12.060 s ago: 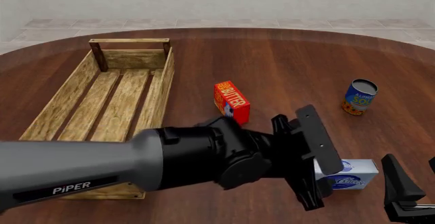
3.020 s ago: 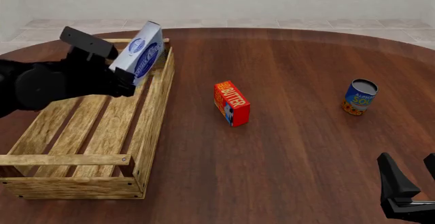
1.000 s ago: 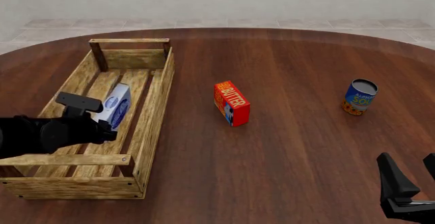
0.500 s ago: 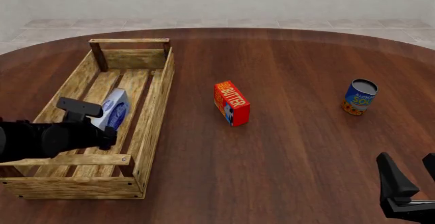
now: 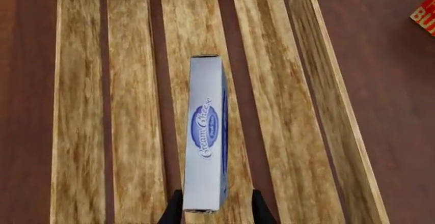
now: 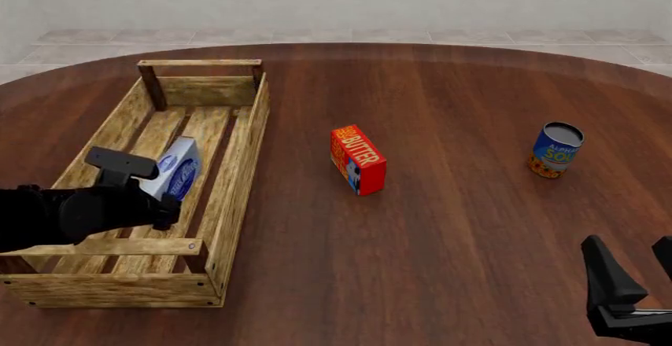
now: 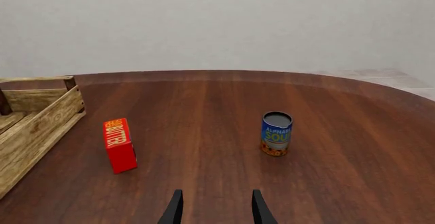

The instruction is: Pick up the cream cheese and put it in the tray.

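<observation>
Left wrist view shows the small oblong white-and-pale-blue cream cheese box standing on its narrow edge on the floor slats of the long light wooden slatted tray, reaching straight ahead of the left gripper. Its jaws flank the box's near end, set slightly wider than the box; whether they touch it cannot be told. In the front view the box sits just beyond those jaws, inside the tray. Well ahead of the right gripper, whose jaws stand apart and hold nothing, a red-orange butter box and a blue can stand on the dark wooden desk.
</observation>
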